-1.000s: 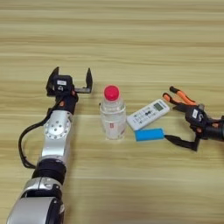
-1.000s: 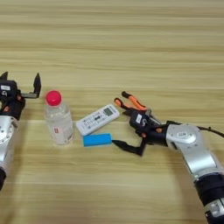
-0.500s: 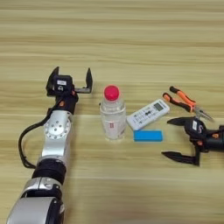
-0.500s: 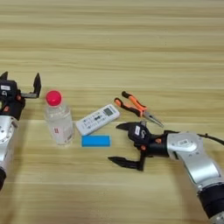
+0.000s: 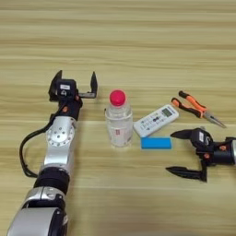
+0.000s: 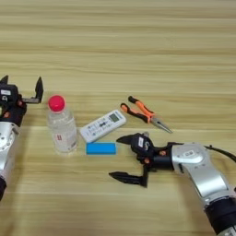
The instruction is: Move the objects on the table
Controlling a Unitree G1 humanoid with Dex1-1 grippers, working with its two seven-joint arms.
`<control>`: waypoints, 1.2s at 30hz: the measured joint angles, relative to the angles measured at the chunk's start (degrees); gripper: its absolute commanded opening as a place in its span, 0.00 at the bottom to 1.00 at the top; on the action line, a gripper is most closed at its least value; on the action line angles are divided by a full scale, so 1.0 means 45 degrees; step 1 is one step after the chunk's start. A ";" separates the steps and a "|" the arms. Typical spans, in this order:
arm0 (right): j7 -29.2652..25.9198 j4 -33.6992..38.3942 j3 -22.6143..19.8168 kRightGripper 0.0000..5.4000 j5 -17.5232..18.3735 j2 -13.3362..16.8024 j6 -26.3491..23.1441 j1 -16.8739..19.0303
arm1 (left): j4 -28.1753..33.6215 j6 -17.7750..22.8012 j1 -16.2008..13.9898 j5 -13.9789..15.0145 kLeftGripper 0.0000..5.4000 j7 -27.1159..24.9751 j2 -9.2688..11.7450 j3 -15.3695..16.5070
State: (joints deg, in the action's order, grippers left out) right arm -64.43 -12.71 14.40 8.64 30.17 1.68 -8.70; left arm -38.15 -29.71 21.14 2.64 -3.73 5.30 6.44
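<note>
1. The light wooden counter (image 5: 138,37) is carrying a small cluster of things near its middle, and both arms are reaching in from the near edge.
2. The clear plastic bottle (image 5: 119,122) with a red cap is standing upright at the left of the cluster.
3. The white remote control (image 5: 156,120) is lying at a slant just right of the bottle, its near end close beside the bottle's body.
4. The flat blue block (image 5: 156,143) is lying just in front of the remote, close to it.
5. The orange-handled pliers (image 5: 197,107) are lying to the right of the remote, handles pointing back and left, metal nose pointing right; nothing is touching them.
6. The right gripper (image 6: 123,156) is resting on the counter right of the blue block and in front of the pliers, its jaws spread wide and released, grasping nothing.
7. The left gripper (image 5: 76,83) is sitting well left of the bottle, its jaws parted wide and pointing away from the robot, with nothing between them.
</note>
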 measured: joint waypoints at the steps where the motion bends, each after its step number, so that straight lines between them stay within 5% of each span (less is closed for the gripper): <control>1: -0.0006 -0.0119 0.0000 1.00 0.0013 -0.0070 0.0001 -0.0075 | 0.0000 0.0000 0.0000 0.0000 1.00 0.0000 0.0000 -0.0001; 11: -0.0204 -0.0699 0.0215 0.81 0.0130 -0.0632 -0.0207 -0.0625 | 0.0000 0.0000 0.0000 -0.0005 1.00 0.0027 -0.0007 -0.0005; 36: -0.0488 -0.0360 0.0418 0.32 0.0159 -0.0705 -0.0260 -0.0592 | -0.0001 0.0000 0.0000 -0.0007 1.00 0.0054 -0.0028 -0.0053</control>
State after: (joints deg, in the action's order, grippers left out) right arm -66.62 -14.33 16.29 9.35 27.00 0.51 -11.37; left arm -38.15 -29.71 21.14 2.61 -3.49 5.18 6.21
